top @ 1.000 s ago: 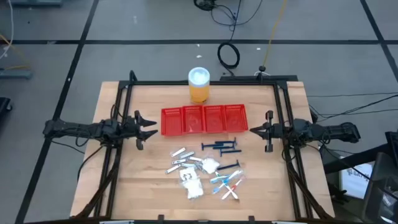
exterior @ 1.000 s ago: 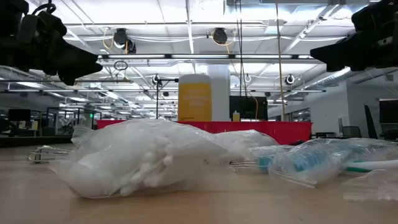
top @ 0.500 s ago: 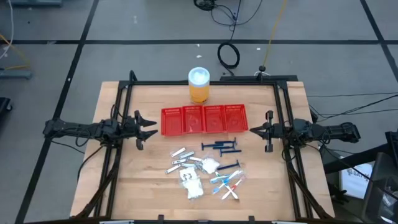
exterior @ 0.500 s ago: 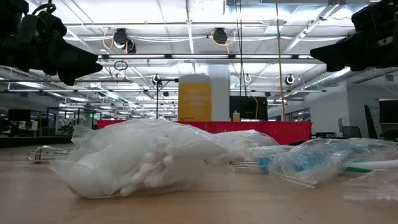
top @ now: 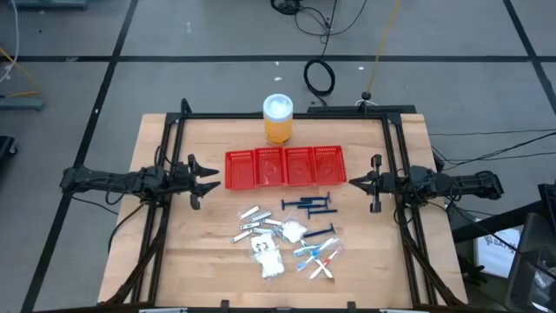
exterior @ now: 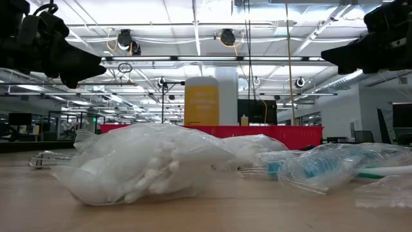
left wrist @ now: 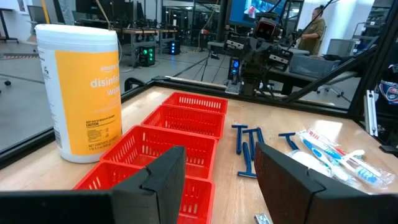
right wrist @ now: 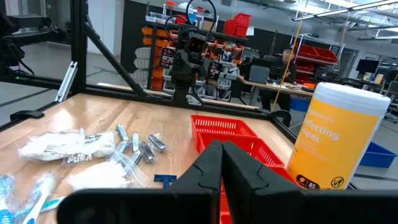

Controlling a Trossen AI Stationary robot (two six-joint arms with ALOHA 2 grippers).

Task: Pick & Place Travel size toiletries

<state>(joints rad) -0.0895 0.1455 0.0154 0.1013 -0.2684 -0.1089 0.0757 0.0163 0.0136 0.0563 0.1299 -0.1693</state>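
Table: pale wood top (top: pixel 191 243) inside a black frame, on a grey floor with cables.
Room: in the low view, a workshop hall with ceiling lights and rails beyond the table; in the left wrist view a person (left wrist: pixel 316 26) stands far off.
Left gripper: the left gripper (top: pixel 207 176) hangs over the left side of the table, arm level, pointing toward the middle; fingers (left wrist: pixel 163 177) partly open, nothing between them.
Tray: one red tray (top: pixel 285 167) with four compartments in a row, just ahead of the left fingertips, between the two grippers.
Jar: one orange jar (top: pixel 278 118) with a white lid, upright, just behind the tray.
Nail clippers: about five silvery-white nail clippers, ahead of the left fingertips and toward the front edge.
Packets: three white crinkly packets (top: pixel 269 256), near the nail clippers, at the front of the pile.
Razors: about four dark blue razors (top: pixel 310 204), three just in front of the tray, one nearer the packets.
Sticks: several blue, red and white sticks in clear wrap (top: pixel 318 259), count unclear, nearer the right fingertips.
Right gripper: the right gripper (top: pixel 354 182) hangs over the right side, arm level, pointing toward the tray; fingers (right wrist: pixel 211 163) pressed together, holding nothing.
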